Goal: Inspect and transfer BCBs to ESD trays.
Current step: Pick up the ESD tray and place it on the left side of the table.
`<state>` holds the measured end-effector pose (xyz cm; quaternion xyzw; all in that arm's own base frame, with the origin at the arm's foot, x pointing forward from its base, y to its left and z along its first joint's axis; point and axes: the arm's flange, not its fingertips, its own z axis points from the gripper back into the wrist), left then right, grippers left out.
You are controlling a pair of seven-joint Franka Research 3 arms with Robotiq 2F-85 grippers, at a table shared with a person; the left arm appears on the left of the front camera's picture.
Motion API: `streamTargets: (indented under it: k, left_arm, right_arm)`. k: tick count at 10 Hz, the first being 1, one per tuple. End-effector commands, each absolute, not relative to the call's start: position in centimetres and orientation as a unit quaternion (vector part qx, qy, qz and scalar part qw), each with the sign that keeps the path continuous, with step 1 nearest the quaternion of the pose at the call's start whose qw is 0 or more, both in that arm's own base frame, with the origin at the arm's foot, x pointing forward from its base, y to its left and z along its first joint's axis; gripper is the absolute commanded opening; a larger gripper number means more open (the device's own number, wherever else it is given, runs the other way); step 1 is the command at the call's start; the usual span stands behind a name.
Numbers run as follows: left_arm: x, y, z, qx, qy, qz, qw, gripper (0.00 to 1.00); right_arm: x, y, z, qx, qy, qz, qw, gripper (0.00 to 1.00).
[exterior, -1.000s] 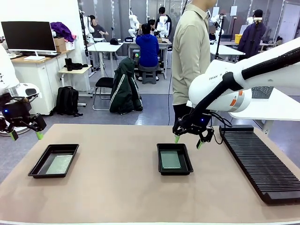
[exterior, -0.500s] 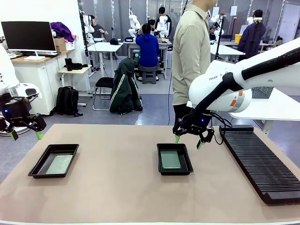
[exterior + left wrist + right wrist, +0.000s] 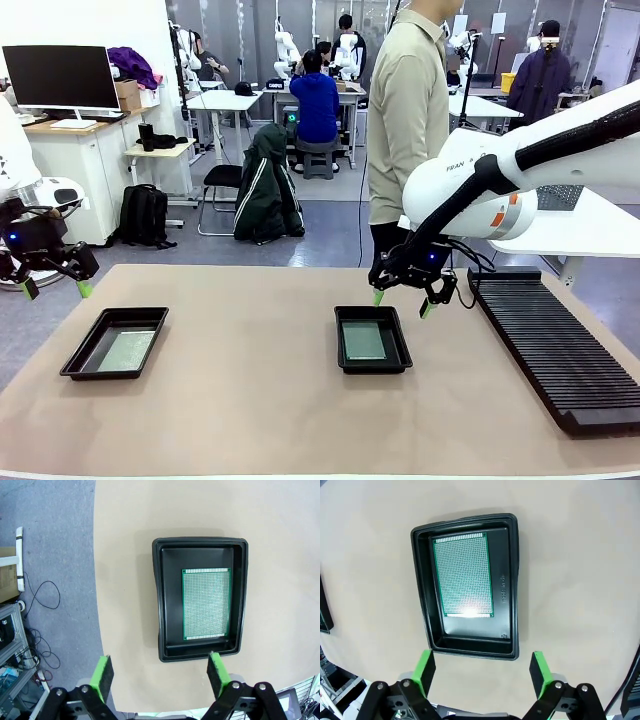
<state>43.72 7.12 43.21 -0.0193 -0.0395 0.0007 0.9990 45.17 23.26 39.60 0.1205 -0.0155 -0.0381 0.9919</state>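
Observation:
Two black ESD trays lie on the tan table, each holding one green BCB flat inside. The left tray (image 3: 115, 343) holds a board (image 3: 127, 350); in the left wrist view this tray (image 3: 165, 600) and board (image 3: 206, 603) lie beyond the fingers. The middle tray (image 3: 372, 340) holds a board (image 3: 364, 341), seen from the right wrist as tray (image 3: 507, 585) and board (image 3: 463, 574). My left gripper (image 3: 50, 289) hangs open off the table's left edge, empty. My right gripper (image 3: 401, 303) hovers open just behind the middle tray, empty.
A long black ribbed rack (image 3: 555, 350) runs along the table's right side. A person in a beige shirt (image 3: 405, 110) stands at the far edge behind the right arm. Bare tabletop lies between the trays and along the front.

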Motion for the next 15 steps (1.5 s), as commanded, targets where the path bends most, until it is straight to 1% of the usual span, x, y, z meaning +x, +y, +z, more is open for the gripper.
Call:
streamTargets:
  k: [1, 5, 6, 10, 13, 15]
  left_arm:
    - [43.6, 7.2, 43.0, -0.019, -0.044, 0.001, 0.999, 1.0]
    - [43.7, 7.1, 43.2, -0.019, -0.04, 0.001, 0.999, 1.0]
    - [43.6, 5.9, 45.2, -0.032, -0.051, 0.006, 0.998, 1.0]
    - [43.4, 0.3, 50.5, -0.011, -0.045, 0.0, 0.999, 1.0]
    - [44.1, -6.6, 52.9, 0.007, -0.055, -0.006, 0.998, 1.0]
    - [45.2, -11.8, 54.1, 0.014, -0.057, -0.006, 0.998, 1.0]
  right_arm:
    - [45.1, 23.2, 39.4, 0.121, -0.014, -0.039, 0.992, 1.0]
    - [45.2, 23.3, 39.6, 0.12, -0.016, -0.038, 0.992, 1.0]
    - [44.0, 21.4, 40.1, 0.134, -0.028, -0.041, 0.99, 1.0]
    - [40.1, 13.9, 41.0, 0.225, -0.055, -0.035, 0.972, 1.0]
    - [38.8, 8.8, 41.1, 0.285, -0.08, -0.037, 0.955, 1.0]
    - [38.4, 5.6, 41.2, 0.326, -0.078, -0.028, 0.942, 1.0]
